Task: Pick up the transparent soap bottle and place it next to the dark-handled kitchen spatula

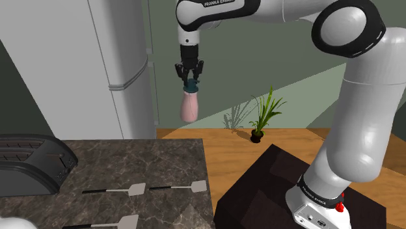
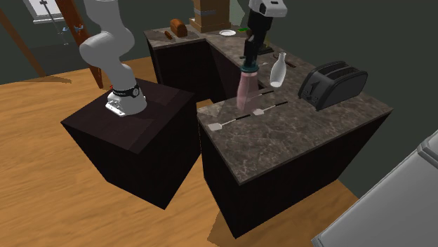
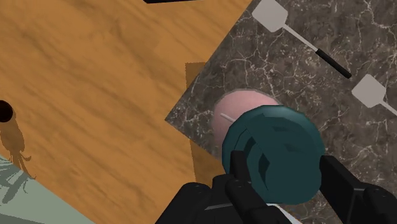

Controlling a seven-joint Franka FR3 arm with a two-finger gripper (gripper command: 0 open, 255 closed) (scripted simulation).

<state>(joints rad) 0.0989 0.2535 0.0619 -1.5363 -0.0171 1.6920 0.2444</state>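
One soap bottle [image 1: 189, 106] hangs cap-up from the claw [image 1: 190, 79], whose fingers pinch its teal cap from both sides. The bottle's body shows pale pink all the way down. The other container is a black pot on the wooden floor [image 1: 221, 153], holding a green potted plant [image 1: 262, 117].

The shoulder view sets the bottle in the air, clear above the marble bench [image 1: 143, 162], where three flat spatulas [image 1: 123, 190] with thin dark handles lie beside a dark toaster [image 1: 32, 166]. The second exterior view adds a white vase [image 2: 279, 69] standing behind the bottle [image 2: 246, 88], and the dark stand [image 2: 133, 133] just beside the bench [image 2: 302, 147]. The wrist view looks straight down over the cap [image 3: 273, 153]. There the bottle hangs directly below the claw [image 3: 286, 181], over the bench's corner [image 3: 267, 70], with two spatulas [image 3: 299, 35] lying apart from it.
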